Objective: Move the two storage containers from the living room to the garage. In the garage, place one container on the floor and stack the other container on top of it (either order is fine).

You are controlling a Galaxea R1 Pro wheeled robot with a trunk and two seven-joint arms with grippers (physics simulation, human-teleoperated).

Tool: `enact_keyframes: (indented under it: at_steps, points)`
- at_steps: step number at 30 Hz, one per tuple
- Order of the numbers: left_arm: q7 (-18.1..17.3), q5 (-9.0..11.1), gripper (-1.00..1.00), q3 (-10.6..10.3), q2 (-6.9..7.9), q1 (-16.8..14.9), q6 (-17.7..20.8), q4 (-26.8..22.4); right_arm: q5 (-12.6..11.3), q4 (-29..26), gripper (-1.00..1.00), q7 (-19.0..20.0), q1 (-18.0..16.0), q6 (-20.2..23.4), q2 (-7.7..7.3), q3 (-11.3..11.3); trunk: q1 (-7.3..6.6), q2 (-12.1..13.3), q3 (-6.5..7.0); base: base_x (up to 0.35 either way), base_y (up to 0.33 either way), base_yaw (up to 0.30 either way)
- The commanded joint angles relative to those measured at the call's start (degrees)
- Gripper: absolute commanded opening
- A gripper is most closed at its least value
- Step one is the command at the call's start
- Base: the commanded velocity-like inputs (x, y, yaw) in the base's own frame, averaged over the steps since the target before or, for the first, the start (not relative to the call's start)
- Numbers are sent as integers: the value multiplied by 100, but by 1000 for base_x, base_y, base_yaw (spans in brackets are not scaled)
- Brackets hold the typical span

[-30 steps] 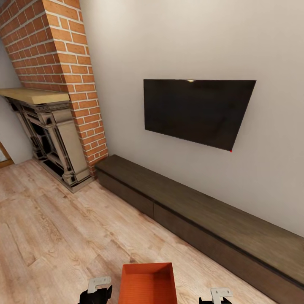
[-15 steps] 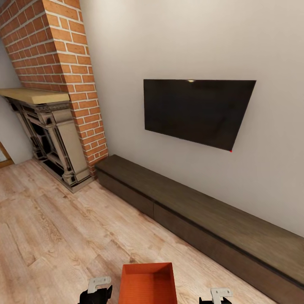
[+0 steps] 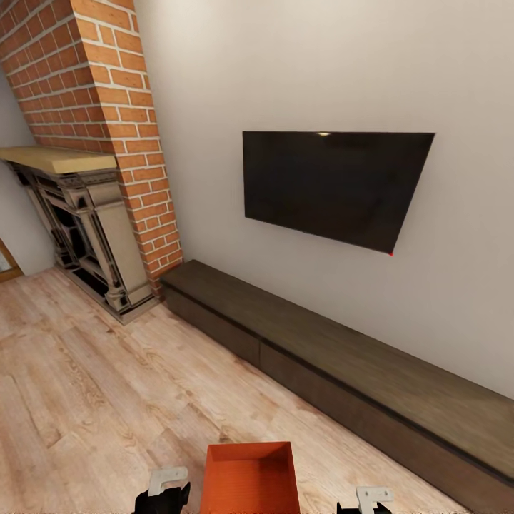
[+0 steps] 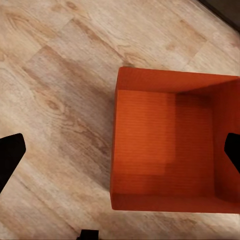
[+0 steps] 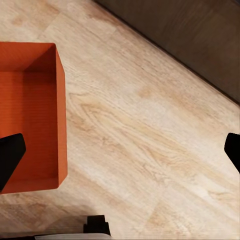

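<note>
The living room's pale wall (image 3: 214, 86) and light wood-plank floor (image 3: 86, 385) took up most of the head view. A red brick fireplace wall (image 3: 107, 107) rose at the left, with a stone fire surround (image 3: 93, 243) under a wooden mantel (image 3: 50, 158). A long, low dark wood cabinet (image 3: 343, 364) ran along the foot of the wall, and a black television (image 3: 332, 187) hung above it.

One orange-red storage container (image 3: 250, 477) sat open-topped at the bottom edge of the head view, between the two arms; whether it rested on the planks or hung above them could not be told.

The left pincer (image 4: 120, 150) stood spread wide, one dark fingertip (image 4: 10, 155) over the planks, the other at the container's far wall. The right pincer (image 5: 120, 152) was likewise spread, one tip over the container's open inside, the other over bare floor.
</note>
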Motion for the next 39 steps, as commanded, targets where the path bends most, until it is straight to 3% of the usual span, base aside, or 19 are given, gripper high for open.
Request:
enact_keyframes:
  at_steps: [1,17,27,39]
  points:
    - [-35,58,100,-44,-3,-12,-41,28,10,8,100,-44,-5,-5,-2,36,3,-11,-20,0,0,0]
    - [19,103,100,-35,-7,-12,-42,28,51,5,100,-36,-5,-10,-2,57,3,-11,-168,0,0,0]
    - [49,100,100,85,17,-12,-40,20,49,-7,100,-44,-8,4,-2,39,3,-11,-261,0,0,0]
    - [81,98,100,73,-8,-12,-40,20,66,-814,100,-40,-52,160,11,31,3,-11,-373,0,0,22]
